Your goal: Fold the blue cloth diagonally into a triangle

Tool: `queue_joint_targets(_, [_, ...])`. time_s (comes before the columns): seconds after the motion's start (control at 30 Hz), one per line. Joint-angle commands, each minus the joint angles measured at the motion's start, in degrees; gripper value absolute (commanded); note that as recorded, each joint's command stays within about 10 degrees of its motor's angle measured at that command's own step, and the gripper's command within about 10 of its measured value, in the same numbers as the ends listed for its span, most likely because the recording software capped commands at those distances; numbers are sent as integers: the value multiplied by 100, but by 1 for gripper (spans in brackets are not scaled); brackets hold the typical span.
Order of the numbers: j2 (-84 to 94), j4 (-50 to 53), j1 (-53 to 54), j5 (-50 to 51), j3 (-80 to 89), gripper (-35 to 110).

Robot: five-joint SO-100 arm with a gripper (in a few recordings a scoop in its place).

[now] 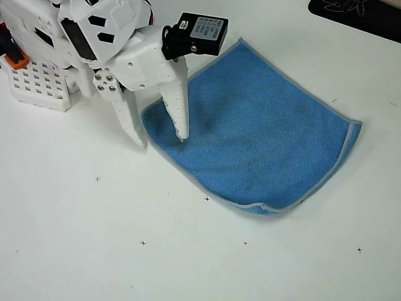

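Overhead view: the blue cloth (260, 132) lies flat on the white tabletop (81, 238), right of centre. Its surface is a fine textured weave edged with a pale grey stitched border; corners are rounded, and the lower edge shows a small pucker. The white plastic tool (163, 141) sits at the cloth's left corner with its tapered fingers apart: one fingertip (182, 133) over the cloth, the other over bare tabletop just beside the border. Small black marks dot the tabletop.

The blue cloth (257, 128) lies spread on the tabletop (75, 238), right of centre. The gripper (164, 141) hangs over its left corner, one fingertip (182, 133) above the cloth.
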Motion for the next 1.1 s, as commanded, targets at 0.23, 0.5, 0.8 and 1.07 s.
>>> queue_joint_targets(0.23, [-2318, -132, -334, -229, -2081, 32])
queue_joint_targets(0.5, [-3568, -835, -976, 26, -2936, 32])
queue_joint_targets(0.8, [-5678, -1169, -1450, 167, -4085, 32])
queue_joint_targets(1.07, [-6671, -1134, -1521, 132, -5089, 32])
